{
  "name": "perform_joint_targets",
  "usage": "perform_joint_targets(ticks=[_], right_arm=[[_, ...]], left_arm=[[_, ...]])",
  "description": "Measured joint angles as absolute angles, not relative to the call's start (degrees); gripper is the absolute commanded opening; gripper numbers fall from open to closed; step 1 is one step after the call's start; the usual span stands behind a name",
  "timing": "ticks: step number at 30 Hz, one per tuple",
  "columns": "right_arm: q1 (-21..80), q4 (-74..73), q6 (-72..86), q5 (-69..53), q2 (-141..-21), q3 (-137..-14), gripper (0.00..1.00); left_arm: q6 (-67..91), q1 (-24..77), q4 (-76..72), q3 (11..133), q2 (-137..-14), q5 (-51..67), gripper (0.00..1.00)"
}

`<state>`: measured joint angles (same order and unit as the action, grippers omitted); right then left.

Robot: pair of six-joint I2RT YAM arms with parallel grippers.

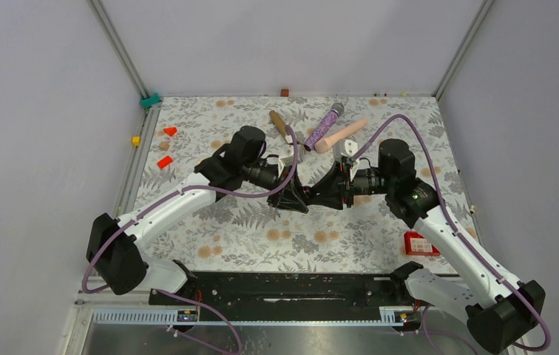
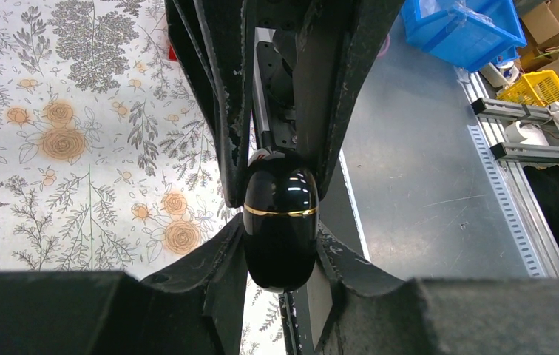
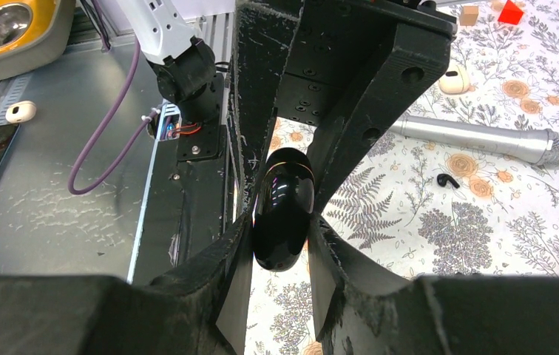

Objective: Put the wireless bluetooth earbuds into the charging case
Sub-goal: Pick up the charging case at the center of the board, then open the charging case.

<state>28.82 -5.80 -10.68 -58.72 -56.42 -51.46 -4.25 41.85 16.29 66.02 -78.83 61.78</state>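
Observation:
A glossy black charging case (image 2: 280, 214) with a thin gold seam hangs closed above the floral cloth, gripped from both ends. My left gripper (image 2: 280, 248) is shut on its lower half. My right gripper (image 3: 280, 240) is shut on the same case (image 3: 284, 203), and its fingers (image 2: 225, 111) reach in from above in the left wrist view. In the top view the two grippers, left (image 1: 293, 194) and right (image 1: 327, 192), meet tip to tip at mid-table and hide the case. One tiny black earbud (image 3: 448, 180) lies on the cloth right of the case, near a silver microphone (image 3: 483, 140).
A purple microphone, a pink (image 1: 341, 136) stick and a brown-handled tool lie behind the grippers. A small white pod (image 3: 454, 80) sits beyond the silver microphone. A red box (image 1: 419, 243) lies at the front right, and red blocks (image 1: 164, 162) at the left.

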Motion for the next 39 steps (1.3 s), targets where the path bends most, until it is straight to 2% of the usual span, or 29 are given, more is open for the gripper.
perform_joint_targets(ticks=[3,5,21,29,39], right_arm=[[28.9,-6.1,-10.7,-58.4,-56.4,-51.5,0.46],[29.0,-6.2,-10.8,-57.9,-56.4,-51.5,0.5],[28.7,-7.5,-11.9,-56.0,-54.3,-51.6,0.61],[28.6,-6.8,-10.4,-57.3,-55.5,-51.6,0.78],[28.5,-4.0,-6.6,-56.5,-56.9,-51.6,0.81]], left_arm=[[-5.0,41.9,16.7,66.0,-78.9,61.8,0.0],[-5.7,41.9,17.1,66.0,-78.9,61.9,0.0],[-12.7,42.3,23.6,66.5,-77.7,62.5,0.0],[-13.3,42.3,24.1,66.5,-77.7,62.5,0.0],[-13.5,42.3,24.1,66.5,-77.7,62.5,0.0]])
